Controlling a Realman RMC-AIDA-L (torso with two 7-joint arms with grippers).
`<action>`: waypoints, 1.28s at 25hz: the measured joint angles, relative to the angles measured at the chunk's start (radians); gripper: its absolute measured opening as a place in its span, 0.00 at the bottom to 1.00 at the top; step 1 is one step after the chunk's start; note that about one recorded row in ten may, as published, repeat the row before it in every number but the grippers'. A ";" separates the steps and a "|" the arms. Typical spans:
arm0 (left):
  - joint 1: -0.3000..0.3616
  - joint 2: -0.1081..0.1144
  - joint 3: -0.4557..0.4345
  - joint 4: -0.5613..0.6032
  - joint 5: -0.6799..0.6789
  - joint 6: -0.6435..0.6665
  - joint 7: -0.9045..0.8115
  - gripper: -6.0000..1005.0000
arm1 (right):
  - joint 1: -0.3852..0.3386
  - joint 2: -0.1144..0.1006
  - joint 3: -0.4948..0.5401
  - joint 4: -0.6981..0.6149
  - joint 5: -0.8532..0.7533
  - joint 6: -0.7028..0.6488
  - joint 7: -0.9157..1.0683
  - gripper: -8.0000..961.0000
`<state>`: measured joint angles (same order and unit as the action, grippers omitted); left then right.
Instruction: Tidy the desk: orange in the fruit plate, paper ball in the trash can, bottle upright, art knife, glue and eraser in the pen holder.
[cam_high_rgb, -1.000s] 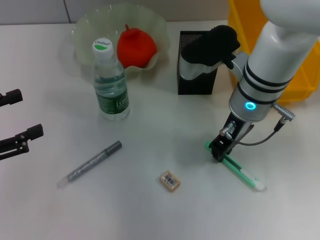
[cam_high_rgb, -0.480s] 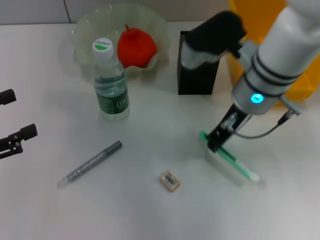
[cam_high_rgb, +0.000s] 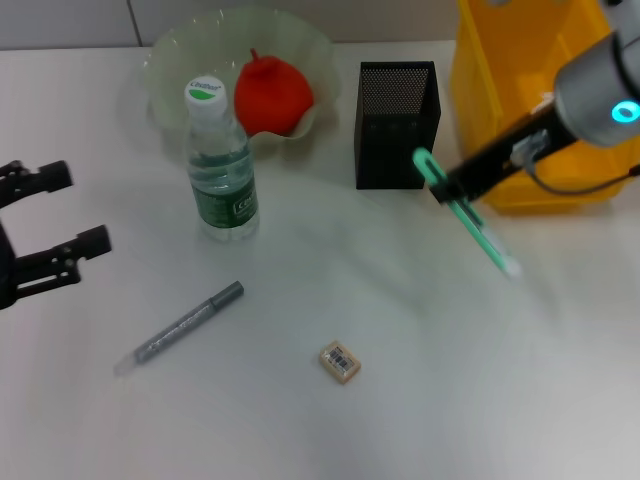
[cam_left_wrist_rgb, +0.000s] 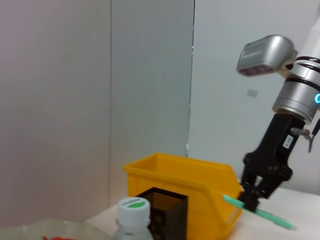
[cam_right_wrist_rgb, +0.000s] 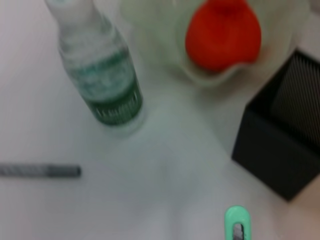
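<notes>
The knife (cam_high_rgb: 465, 210), green and white, is held off the table (cam_high_rgb: 420, 400) by the right gripper (cam_high_rgb: 447, 189), whose fingers are clamped on it near its green end; the white tip slants down toward the table's right side. In the left wrist view the same gripper (cam_left_wrist_rgb: 250, 199) is seen closed on the knife (cam_left_wrist_rgb: 260, 214) in the air, just in front of the yellow bin (cam_left_wrist_rgb: 185, 185). The knife is carried just right of the holder (cam_high_rgb: 397, 125), a black mesh box standing near the table's far edge, with the yellow bin (cam_high_rgb: 530, 110) at the far right corner beside it. In the right wrist view the knife's green end (cam_right_wrist_rgb: 236, 222) is seen close to the holder (cam_right_wrist_rgb: 285, 150), not inside it. The bottle (cam_high_rgb: 221, 165) stands upright left of the holder, in front of the plate (cam_high_rgb: 180, 60), in which the orange (cam_high_rgb: 272, 95) lies. The glue (cam_high_rgb: 180, 328), a grey stick, lies flat toward the near left of the table, and the eraser (cam_high_rgb: 340, 361) lies near the middle of the near edge, well apart from it. The left gripper (cam_high_rgb: 65, 213) hovers at the table's left edge with its fingers spread apart and nothing between them.
</notes>
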<state>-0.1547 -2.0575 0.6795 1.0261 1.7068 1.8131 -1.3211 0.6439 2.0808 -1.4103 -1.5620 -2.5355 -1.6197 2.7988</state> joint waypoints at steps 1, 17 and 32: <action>0.000 0.000 0.000 0.000 0.000 0.000 0.000 0.81 | -0.014 0.000 0.023 -0.014 0.034 0.008 -0.030 0.18; -0.150 -0.014 -0.005 -0.081 -0.041 -0.019 0.108 0.81 | -0.031 -0.017 0.434 0.301 0.554 0.096 -0.316 0.18; -0.180 -0.015 0.003 -0.317 -0.148 -0.070 0.787 0.81 | 0.172 -0.102 0.614 0.780 0.754 -0.035 -0.170 0.18</action>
<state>-0.3346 -2.0723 0.6822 0.7087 1.5584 1.7426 -0.5337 0.8163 1.9791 -0.7963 -0.7822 -1.7810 -1.6543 2.6291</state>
